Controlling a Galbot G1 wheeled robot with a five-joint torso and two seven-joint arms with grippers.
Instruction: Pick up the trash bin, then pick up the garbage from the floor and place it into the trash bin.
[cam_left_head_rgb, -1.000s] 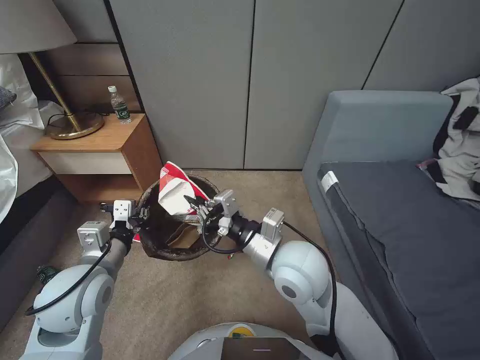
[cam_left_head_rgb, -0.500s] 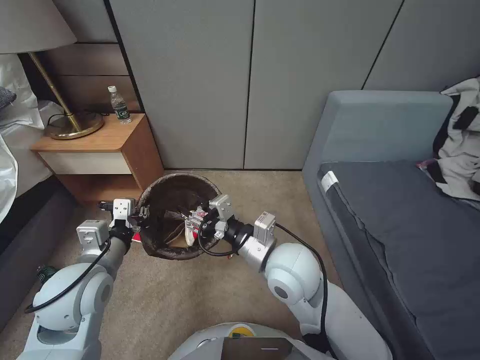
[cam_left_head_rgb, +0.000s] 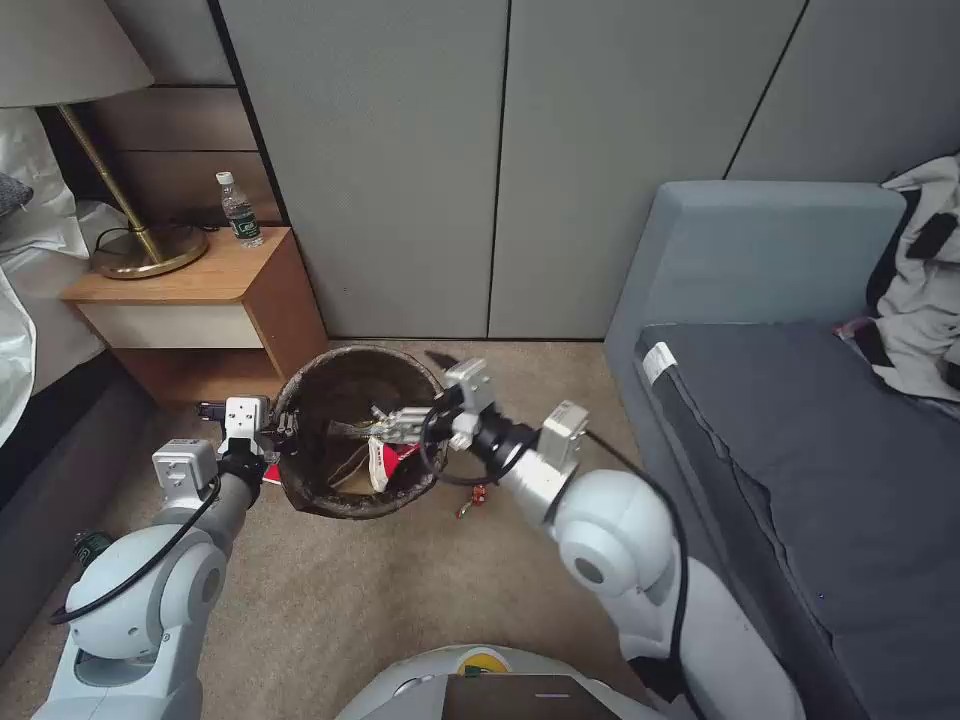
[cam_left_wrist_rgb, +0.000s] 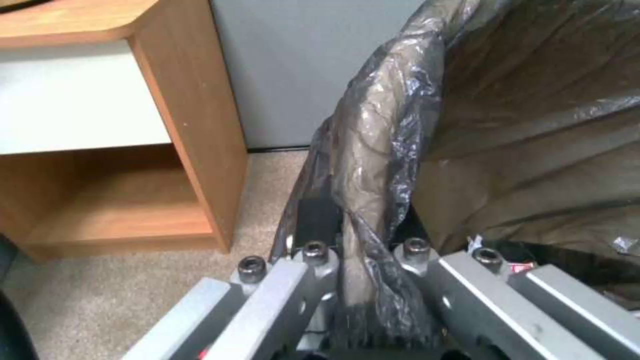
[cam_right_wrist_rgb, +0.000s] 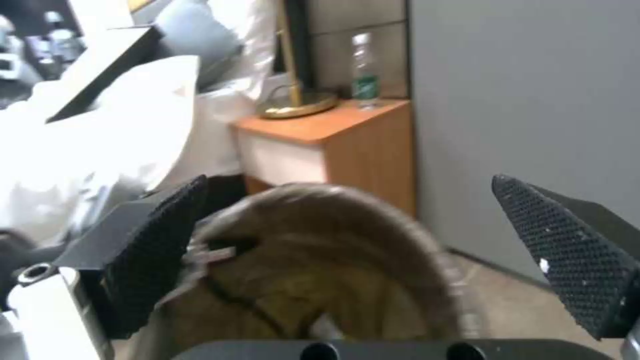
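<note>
We see the grey sofa (cam_left_head_rgb: 800, 420) filling the right side and the wooden nightstand (cam_left_head_rgb: 200, 310) standing just behind and left of the trash bin (cam_left_head_rgb: 352, 505), which sits on the beige carpet (cam_left_head_rgb: 330, 600) between them, close to the grey wall panels (cam_left_head_rgb: 480, 160). Our left gripper (cam_left_head_rgb: 280, 430) is clamped tight on the bin's left rim, the crinkled dark bag (cam_left_wrist_rgb: 373, 165) pinched between its fingers (cam_left_wrist_rgb: 313, 260). Our right gripper (cam_left_head_rgb: 400, 422) hangs over the bin's mouth near its right rim with its textured pads (cam_right_wrist_rgb: 567, 240) spread wide and nothing between them. The red-and-white snack packet (cam_left_head_rgb: 385, 462) lies down inside the bin against the near right wall; a second ago it stood high above the rim, pinched in that right gripper, and half a second ago it was at rim level, so it has dropped and the right arm has pulled up and back toward the sofa. Open carpet lies in front of the bin and to its right up to the sofa's base, where a small red scrap (cam_left_head_rgb: 478, 497) lies just outside the bin; a small green bottle (cam_left_head_rgb: 92, 547) lies on the floor by our left shoulder.
</note>
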